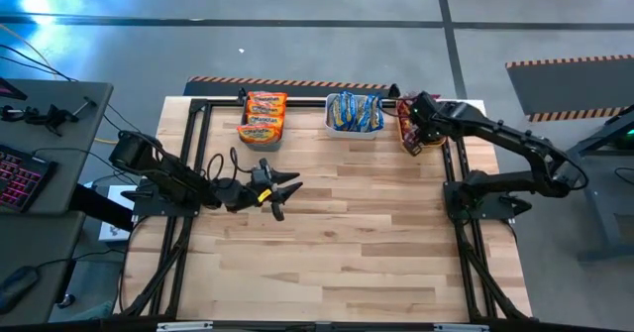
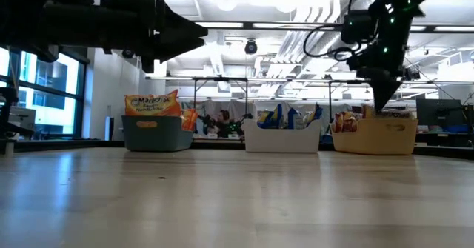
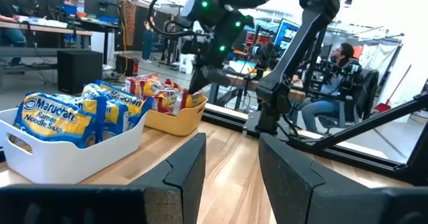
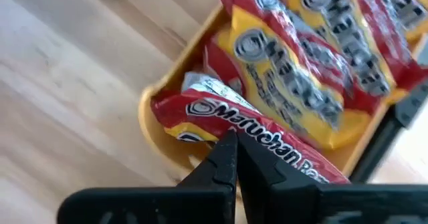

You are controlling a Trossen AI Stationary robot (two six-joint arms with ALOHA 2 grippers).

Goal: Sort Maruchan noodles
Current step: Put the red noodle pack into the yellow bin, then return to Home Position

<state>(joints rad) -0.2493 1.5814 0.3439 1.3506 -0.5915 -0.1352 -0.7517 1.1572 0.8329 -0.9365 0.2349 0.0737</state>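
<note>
Over the orange bin (image 1: 410,139), at the far right end of the row of three bins, the right claw (image 4: 235,158) points down with its two fingers pressed together and holding nothing. Its tips sit just above a red noodle packet (image 4: 267,144) that lies on top of the other red packets in that bin. The arm reaches out long from its base and bends down at the wrist, so the claw hangs right over the pile.

The noodles are grouped by colour, so it looks like the sorting is almost done: orange packets (image 1: 264,116) in the teal bin (image 2: 155,133) far left of the orange bin, blue packets (image 1: 355,112) in the white bin (image 2: 281,138) just left of it.

The left claw (image 1: 280,193) waits well away from the orange bin, high over the bare worktop (image 1: 347,223), fingers spread and empty.
</note>
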